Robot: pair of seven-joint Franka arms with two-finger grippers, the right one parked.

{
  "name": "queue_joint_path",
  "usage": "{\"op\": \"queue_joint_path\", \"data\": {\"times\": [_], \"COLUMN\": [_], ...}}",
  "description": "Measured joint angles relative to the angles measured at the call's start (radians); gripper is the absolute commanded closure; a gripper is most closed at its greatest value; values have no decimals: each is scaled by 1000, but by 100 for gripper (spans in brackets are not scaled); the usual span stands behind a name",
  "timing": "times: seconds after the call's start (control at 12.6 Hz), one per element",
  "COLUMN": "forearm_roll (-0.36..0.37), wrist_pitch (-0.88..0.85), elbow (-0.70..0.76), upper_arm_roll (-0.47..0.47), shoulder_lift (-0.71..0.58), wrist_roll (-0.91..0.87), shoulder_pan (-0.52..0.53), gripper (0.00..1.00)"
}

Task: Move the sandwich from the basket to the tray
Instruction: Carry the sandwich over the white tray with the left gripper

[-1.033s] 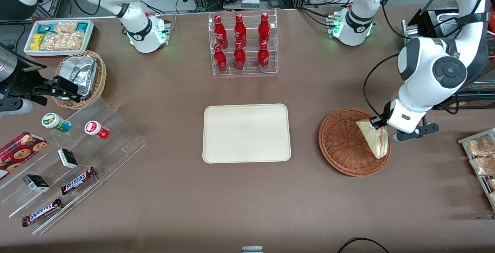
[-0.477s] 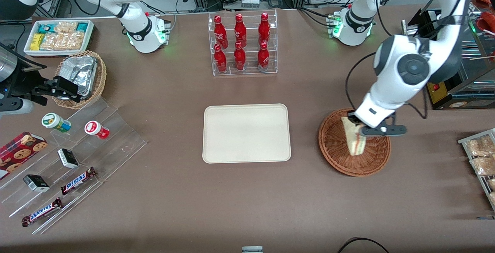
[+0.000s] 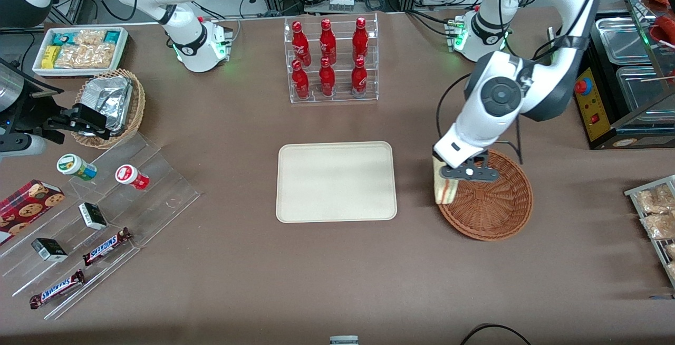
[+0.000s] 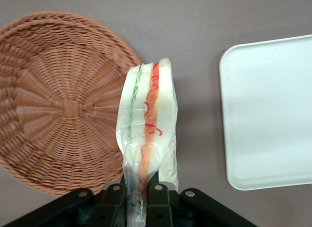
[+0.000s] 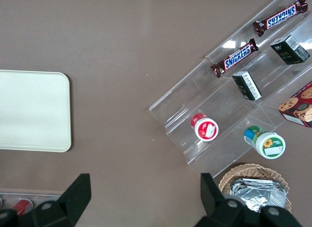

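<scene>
Sandwich (image 4: pixel 147 120) hangs clamped by its wrapper in my gripper (image 4: pixel 137 195), raised over the basket (image 3: pixel 493 208) rim, with the tray (image 3: pixel 336 182) lying near me

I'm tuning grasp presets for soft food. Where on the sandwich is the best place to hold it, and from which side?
Probably as held now: the gripper comes from above and is shut on the sandwich at one end of the wedge, a finger on each flat bread face. The filling edge stays uncrushed and it hangs upright over the basket rim, toward the tray.
</scene>
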Motion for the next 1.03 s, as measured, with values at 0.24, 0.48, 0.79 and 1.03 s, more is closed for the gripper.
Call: {"op": "queue_joint_path", "data": {"times": [0.24,0.48,0.79,1.03], "forearm_roll": [0,8,71,108], "wrist_pitch": [1,2,2,2], "elbow": [51,125,205,269], "upper_arm_roll": [2,3,3,4], "shoulder_lift": [56,123,200,274], "wrist_roll": [-85,-211,-341,-441], "shoulder_pan": [-79,-155,-211,-273], "gripper": [100,100,100,100]}}
